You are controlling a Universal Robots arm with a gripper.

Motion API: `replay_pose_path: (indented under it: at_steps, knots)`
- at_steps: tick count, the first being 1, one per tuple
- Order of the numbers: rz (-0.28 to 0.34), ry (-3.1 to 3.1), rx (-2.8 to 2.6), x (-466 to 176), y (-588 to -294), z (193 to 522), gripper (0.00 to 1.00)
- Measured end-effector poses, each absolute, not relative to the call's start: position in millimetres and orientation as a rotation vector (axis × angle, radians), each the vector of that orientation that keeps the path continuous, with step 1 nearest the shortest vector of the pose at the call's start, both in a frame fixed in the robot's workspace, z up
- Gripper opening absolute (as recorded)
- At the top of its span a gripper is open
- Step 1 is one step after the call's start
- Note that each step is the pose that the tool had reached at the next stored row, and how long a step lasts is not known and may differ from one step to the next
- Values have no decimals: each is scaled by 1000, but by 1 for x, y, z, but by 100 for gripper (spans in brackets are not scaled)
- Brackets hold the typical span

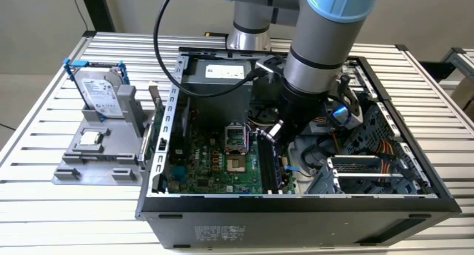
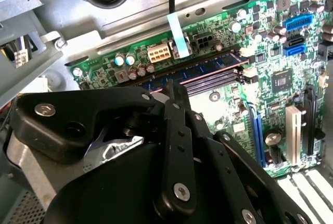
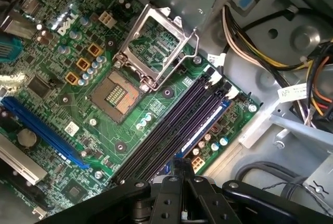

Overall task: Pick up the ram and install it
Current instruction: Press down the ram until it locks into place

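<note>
Down inside the open PC case (image 1: 296, 202), the gripper (image 3: 181, 169) sits right over the motherboard's slots with fingers pinched together at the ram, and the ram (image 2: 205, 67) looks already seated, so installing seems pretty much done.

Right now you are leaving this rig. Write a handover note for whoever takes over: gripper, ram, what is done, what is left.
Gripper: down inside the case, just over the slots. It is shut.
Ram: in the second wrist view it lies along the outermost slot, right at the gripper's tip.
Done: the ram is picked up and at its slot.
Left: the pictures do not settle whether it is fully seated, so treat the install as unconfirmed.
</note>
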State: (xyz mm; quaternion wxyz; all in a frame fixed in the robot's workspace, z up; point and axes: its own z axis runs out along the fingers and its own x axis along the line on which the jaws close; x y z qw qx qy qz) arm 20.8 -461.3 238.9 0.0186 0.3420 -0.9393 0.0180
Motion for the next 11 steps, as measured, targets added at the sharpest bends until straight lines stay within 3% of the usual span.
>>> replay_pose_path:
  at_steps: [11]
  knots:
    - [57, -2890, 1130, 21, -461, 239, 0]
